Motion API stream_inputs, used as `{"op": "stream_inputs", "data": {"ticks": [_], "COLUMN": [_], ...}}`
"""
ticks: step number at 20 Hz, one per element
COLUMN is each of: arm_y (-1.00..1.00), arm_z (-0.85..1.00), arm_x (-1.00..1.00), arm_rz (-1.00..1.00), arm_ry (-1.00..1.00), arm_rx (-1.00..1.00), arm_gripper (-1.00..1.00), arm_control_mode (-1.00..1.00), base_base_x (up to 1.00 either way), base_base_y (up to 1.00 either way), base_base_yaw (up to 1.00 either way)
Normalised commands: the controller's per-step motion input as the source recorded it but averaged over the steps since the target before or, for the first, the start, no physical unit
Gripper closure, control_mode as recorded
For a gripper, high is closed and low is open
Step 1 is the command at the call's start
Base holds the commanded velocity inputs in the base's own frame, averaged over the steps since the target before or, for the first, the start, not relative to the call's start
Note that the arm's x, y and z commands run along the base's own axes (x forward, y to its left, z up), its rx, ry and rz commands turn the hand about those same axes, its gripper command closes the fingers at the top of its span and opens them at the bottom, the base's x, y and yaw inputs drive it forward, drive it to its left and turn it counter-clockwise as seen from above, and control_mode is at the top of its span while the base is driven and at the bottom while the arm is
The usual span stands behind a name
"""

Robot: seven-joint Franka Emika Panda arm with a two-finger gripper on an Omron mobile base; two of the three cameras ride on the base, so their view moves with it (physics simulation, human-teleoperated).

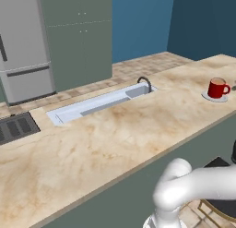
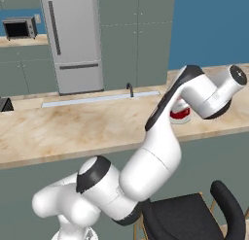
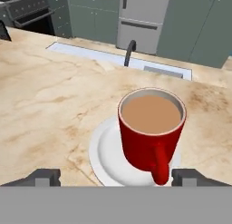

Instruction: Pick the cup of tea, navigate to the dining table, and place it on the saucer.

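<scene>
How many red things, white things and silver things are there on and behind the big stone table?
Red: 1, the glossy red mug of tea.
White: 1, the round white saucer under the mug.
Silver: 2, the tall silver fridge and the small silver microwave.
Total: 4

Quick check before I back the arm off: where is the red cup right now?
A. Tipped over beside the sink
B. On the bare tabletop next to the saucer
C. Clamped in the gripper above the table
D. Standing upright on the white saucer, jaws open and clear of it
D: the red cup stands upright on the white saucer, with the gripper fingertips spread wide on either side and not touching it.
</scene>
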Motion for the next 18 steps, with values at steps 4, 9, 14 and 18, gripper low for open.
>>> {"op": "stream_inputs", "data": {"ticks": [4, 9, 14, 18], "arm_y": [0.74, 1.0, 1.0, 1.0], "arm_z": [0.32, 0.0, 0.0, 0.01], "arm_x": [-0.97, -1.0, -0.99, -0.77], "arm_rz": [-0.11, -0.19, -0.15, -0.06], "arm_ry": [-0.03, -0.06, -0.01, 0.0], "arm_rx": [0.0, -0.05, -0.08, -0.04], "arm_gripper": [-1.0, -1.0, -1.0, -1.0], "arm_control_mode": [-1.0, -1.0, -1.0, -1.0], "base_base_x": [0.0, 0.0, 0.0, 0.0], "base_base_y": [0.0, 0.0, 0.0, 0.0], "base_base_yaw": [0.0, 0.0, 0.0, 0.0]}}
